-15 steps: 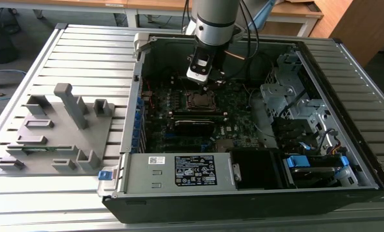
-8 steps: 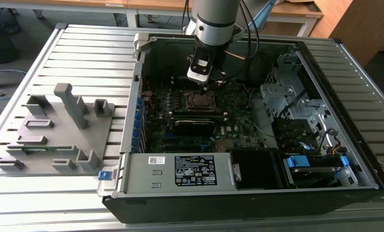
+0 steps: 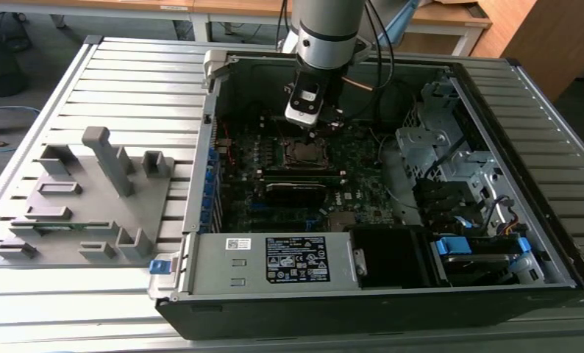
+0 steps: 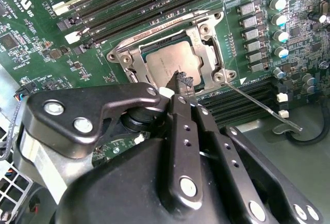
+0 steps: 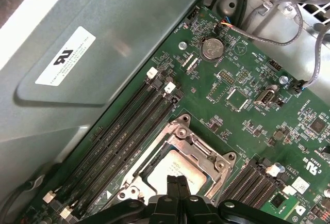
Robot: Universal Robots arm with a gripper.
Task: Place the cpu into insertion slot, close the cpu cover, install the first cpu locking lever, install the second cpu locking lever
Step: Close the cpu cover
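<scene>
The cpu point(image 4: 166, 61), a grey-brown square chip, lies in the insertion slot point(image 3: 305, 153) on the green motherboard. The silver cpu cover point(image 4: 205, 53) lies flat over it, and the chip shows through its window. One thin locking lever point(image 4: 263, 105) sticks out loose from a socket corner over the board. My gripper point(image 4: 183, 81) is shut with nothing in it, its tips just above the cover's edge. In the first wrist view the gripper point(image 5: 178, 181) hangs over the cpu point(image 5: 172, 168) and cover point(image 5: 203, 154). The exterior view shows the gripper point(image 3: 317, 126) deep inside the open computer case.
Long black memory slots point(image 4: 154, 2) run beside the socket. A silver white-labelled box point(image 3: 272, 259) stands at the case front, and a drive cage point(image 3: 439, 147) sits at the exterior view's right. A grey fixture tray point(image 3: 76, 198) sits outside the case. Cables point(image 5: 289, 33) cross near the board's edge.
</scene>
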